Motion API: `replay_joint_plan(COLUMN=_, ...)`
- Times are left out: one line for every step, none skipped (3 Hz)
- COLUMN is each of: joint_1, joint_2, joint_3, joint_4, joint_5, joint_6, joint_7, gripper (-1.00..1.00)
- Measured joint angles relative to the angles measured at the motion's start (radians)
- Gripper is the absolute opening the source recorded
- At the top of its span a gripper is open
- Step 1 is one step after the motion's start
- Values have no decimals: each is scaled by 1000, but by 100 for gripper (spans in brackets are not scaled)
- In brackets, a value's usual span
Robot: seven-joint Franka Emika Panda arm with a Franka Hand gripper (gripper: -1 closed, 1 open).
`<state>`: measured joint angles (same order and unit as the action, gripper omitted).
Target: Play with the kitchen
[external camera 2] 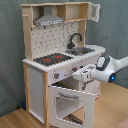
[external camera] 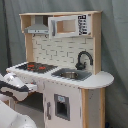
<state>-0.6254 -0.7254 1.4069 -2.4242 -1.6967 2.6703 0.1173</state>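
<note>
Only the second exterior view shows the kitchen's (external camera 2: 57, 60) oven door (external camera 2: 70, 102) open; tool (external camera 2: 76, 76) spread unclear.

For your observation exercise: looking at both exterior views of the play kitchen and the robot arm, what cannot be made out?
- Tool: too blurred in both exterior views to judge its state.
- Oven interior: mostly hidden by the open door in the second exterior view.
- Knobs: too small to read in the second exterior view.
- Arm: cut off by the first exterior view's left edge.

The white arm (external camera 2: 111, 67) reaches level, its gripper (external camera 2: 79, 75) pointing sideways (fingers indistinct).
</note>
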Motion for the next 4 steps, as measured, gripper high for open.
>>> replay_joint_plan(joint_1=-20, joint_2=0, joint_3=10, joint_4=0, joint_5=-83, joint_6=-8, joint_7=50, gripper=100)
replay_joint_plan(joint_1=-26, joint_2=0, joint_3=41, joint_4=0, joint_5=-114, joint_6=-63, joint_7=130, gripper=100)
replay_joint_plan(joint_1=-41, joint_2=-1, joint_3=82, joint_4=0, joint_5=-115, joint_6=-120, joint_7=200, gripper=100)
replay_joint_plan(joint_1=-71, joint_2=-2, joint_3=130, joint_4=2, joint_5=-121, joint_6=-177, joint_7=270, gripper=100)
